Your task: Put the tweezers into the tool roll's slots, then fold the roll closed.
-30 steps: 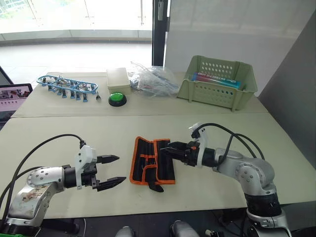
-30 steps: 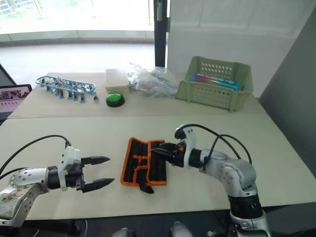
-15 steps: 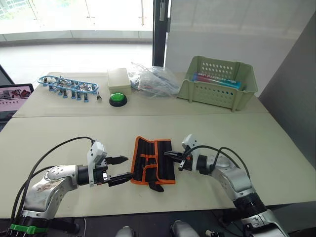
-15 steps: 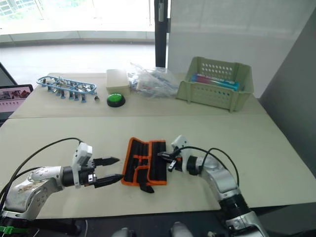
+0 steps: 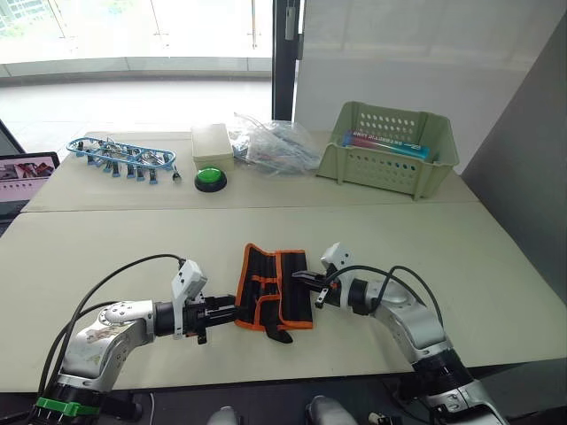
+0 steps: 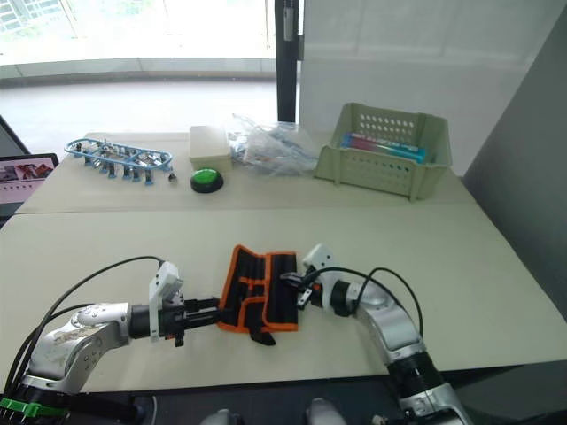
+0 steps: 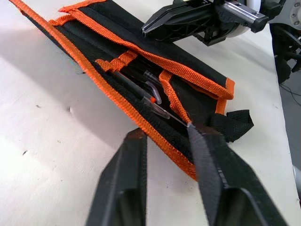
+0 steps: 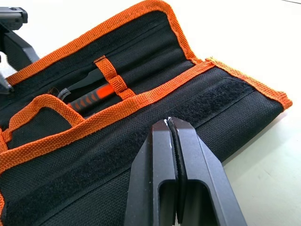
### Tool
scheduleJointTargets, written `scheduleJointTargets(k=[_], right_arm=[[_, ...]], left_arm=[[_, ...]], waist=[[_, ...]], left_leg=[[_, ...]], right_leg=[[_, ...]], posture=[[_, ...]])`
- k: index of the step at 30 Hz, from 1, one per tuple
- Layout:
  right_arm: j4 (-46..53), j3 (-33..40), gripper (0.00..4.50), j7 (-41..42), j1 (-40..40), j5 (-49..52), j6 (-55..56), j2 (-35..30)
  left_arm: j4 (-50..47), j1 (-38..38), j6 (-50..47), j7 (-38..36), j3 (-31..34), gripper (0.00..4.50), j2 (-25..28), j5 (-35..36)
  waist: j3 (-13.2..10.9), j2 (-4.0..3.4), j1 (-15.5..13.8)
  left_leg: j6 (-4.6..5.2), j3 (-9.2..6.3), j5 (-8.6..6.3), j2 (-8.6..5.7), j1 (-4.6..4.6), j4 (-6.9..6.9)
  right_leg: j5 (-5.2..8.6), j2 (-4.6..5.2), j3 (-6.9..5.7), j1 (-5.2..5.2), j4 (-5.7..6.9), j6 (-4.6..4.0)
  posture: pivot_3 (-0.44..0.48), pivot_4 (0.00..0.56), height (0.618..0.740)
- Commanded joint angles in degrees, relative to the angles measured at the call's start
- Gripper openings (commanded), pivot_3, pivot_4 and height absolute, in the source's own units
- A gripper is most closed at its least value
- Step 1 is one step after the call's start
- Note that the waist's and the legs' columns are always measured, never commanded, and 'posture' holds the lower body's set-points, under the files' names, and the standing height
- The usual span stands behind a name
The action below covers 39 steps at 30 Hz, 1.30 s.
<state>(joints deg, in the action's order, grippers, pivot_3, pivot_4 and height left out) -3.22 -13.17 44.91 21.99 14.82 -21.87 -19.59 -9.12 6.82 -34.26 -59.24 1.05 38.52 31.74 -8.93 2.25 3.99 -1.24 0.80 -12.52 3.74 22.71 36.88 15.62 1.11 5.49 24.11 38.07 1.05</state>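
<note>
The tool roll [image 5: 275,288], black with orange edging, lies open on the near table. Dark tweezers [image 7: 141,87] sit in its slots, and one with an orange-and-black grip [image 8: 89,96] is tucked under an orange strap. My left gripper [image 5: 223,310] is at the roll's left near edge. Its fingers [image 7: 129,174] stand narrowly apart, one tip touching the orange edging [image 7: 164,150]. My right gripper [image 5: 301,280] is shut with nothing in it, its tip [image 8: 169,123] over the roll's right flap [image 8: 141,155].
On the far table stand a green plastic basket [image 5: 399,150], a crumpled plastic bag [image 5: 270,146], a cream box [image 5: 213,142], a green button [image 5: 211,177] and a blue rack of clips [image 5: 120,152]. A laptop [image 5: 22,173] sits at the far left.
My left gripper has moved right up to the roll's edge and its fingers have narrowed. My right gripper has shut and drawn to the roll's right flap.
</note>
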Motion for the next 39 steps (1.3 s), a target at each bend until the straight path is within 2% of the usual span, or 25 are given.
scheduleJointTargets(k=[1, 12, 16, 21, 25, 32, 39], right_arm=[[-0.47, -1.26, 0.00, -0.13, -1.21, -1.37, -1.45, -0.04], [0.44, -1.45, 0.00, -0.46, -1.69, -1.93, -1.85, 0.15], [-0.11, -2.24, 0.00, -0.74, -1.76, -2.85, -2.00, -0.04], [-0.78, -2.32, 0.00, -1.04, -2.22, -4.00, -2.22, -0.44], [0.11, -2.21, 0.00, -1.22, -2.50, -4.05, -2.93, -0.60], [2.74, -1.09, 0.00, -2.39, -3.47, -3.13, -5.17, -0.79], [9.00, 3.26, 0.00, -2.41, -3.65, 2.31, -11.31, -0.35]], left_arm=[[-1.58, 0.56, -0.23, -0.50, 0.83, 0.02, 0.32, 1.14], [-2.07, 3.21, -0.80, -0.06, 0.99, 0.02, -0.89, 1.61], [-3.16, 7.51, -4.29, -0.22, 1.10, 0.02, -2.14, 5.27], [-1.44, 12.43, -5.59, 1.13, -2.50, 0.02, -6.61, 4.91], [-0.19, 13.06, -5.60, 1.37, -7.10, 0.02, -9.00, 2.60], [6.92, 14.77, -3.85, 5.20, -14.60, 0.02, -12.53, -5.88], [7.50, 14.11, -3.17, 8.61, -15.00, 0.02, -17.87, -7.43]], waist=[[0.00, 0.00, -0.02], [0.00, 0.01, -0.11], [0.01, 0.02, -0.20], [0.03, 0.04, -0.14], [0.04, 0.04, -0.14], [0.06, 0.06, -0.46], [0.12, 0.05, -1.60]], left_leg=[[0.00, 0.00, 0.00, 0.00, 0.00, 0.00], [0.00, 0.00, 0.00, -0.01, 0.00, 0.00], [0.00, -0.01, 0.00, -0.02, 0.00, 0.02], [0.00, -0.02, 0.00, -0.04, -0.04, 0.04], [0.00, -0.03, 0.00, -0.05, -0.05, 0.05], [0.00, -0.07, 0.00, -0.10, -0.07, 0.06], [0.00, -0.09, 0.00, -0.19, -0.31, 0.12]], right_leg=[[0.00, 0.00, 0.00, 0.00, 0.00, 0.00], [0.00, 0.00, 0.00, -0.01, 0.00, 0.01], [0.00, 0.00, 0.00, -0.03, 0.00, 0.03], [0.00, 0.00, 0.01, -0.11, -0.01, 0.08], [-0.01, 0.00, 0.02, -0.13, -0.01, 0.08], [-0.01, 0.00, 0.03, -0.17, -0.02, 0.08], [0.09, 0.04, 0.05, -0.52, -0.07, 0.32]], posture=[[0.000, 0.150, 0.738], [0.000, 0.150, 0.738], [0.000, 0.150, 0.738], [0.000, 0.150, 0.738], [0.000, 0.150, 0.738], [0.000, 0.150, 0.738], [0.000, 0.150, 0.738]])
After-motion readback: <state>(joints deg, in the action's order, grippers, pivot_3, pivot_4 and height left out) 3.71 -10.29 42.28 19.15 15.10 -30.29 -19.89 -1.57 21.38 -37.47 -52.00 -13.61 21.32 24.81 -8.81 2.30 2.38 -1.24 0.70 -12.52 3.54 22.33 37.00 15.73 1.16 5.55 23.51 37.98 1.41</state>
